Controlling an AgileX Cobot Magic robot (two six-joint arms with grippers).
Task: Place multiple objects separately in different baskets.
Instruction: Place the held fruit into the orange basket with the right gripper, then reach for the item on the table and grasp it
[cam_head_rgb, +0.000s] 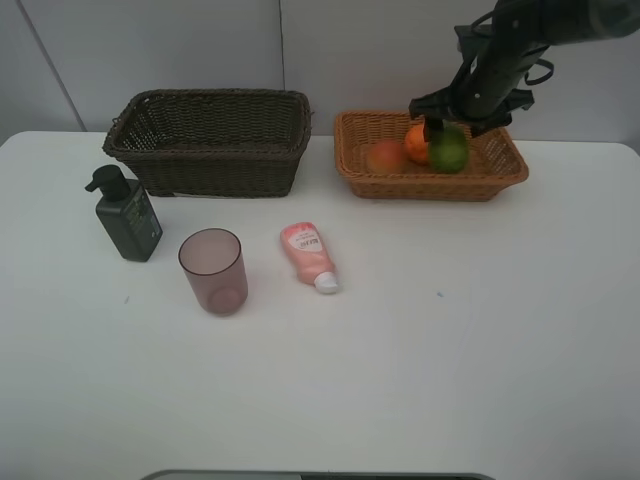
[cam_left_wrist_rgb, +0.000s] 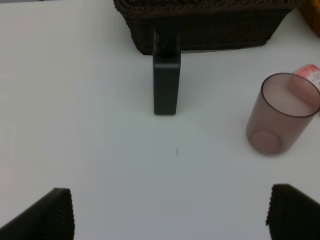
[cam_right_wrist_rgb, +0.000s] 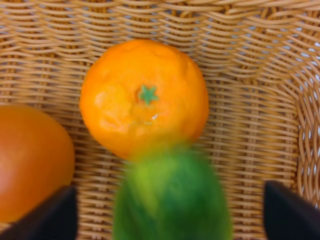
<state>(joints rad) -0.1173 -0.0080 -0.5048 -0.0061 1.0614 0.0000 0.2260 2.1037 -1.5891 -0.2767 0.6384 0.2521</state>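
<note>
Over at the far right, the right gripper (cam_head_rgb: 447, 127) hangs low over the shallow light orange-tan wicker basket (cam_head_rgb: 500, 168); its jaws stand apart, and the green bumpy fruit (cam_right_wrist_rgb: 172, 197) sits between the two dark fingers (cam_right_wrist_rgb: 50, 217) with a clear gap on either side, so the fruit is let go, not grasped; in the wrist view it looks blurred. That fruit lies inside the tan basket, pressed up against the round orange (cam_head_rgb: 416, 143); the red-yellow peach-like fruit (cam_head_rgb: 385, 157) rests in the same basket, just beside the orange on the side towards the table's middle.

The deeper dark brown wicker basket (cam_head_rgb: 210, 145) stands to the left of the tan one, the two apart. On the white table (cam_head_rgb: 450, 350) in front of it are the dark green pump bottle (cam_head_rgb: 127, 215), upright; the translucent mauve cup (cam_head_rgb: 212, 270), upright with its mouth up; and the pink white-capped tube (cam_head_rgb: 310, 257), lying flat with its cap pointing away from the baskets; none of these touch.

The left gripper (cam_left_wrist_rgb: 170, 215) hovers above bare table, jaws spread wide and holding nothing; the bottle and the cup lie ahead of it.
</note>
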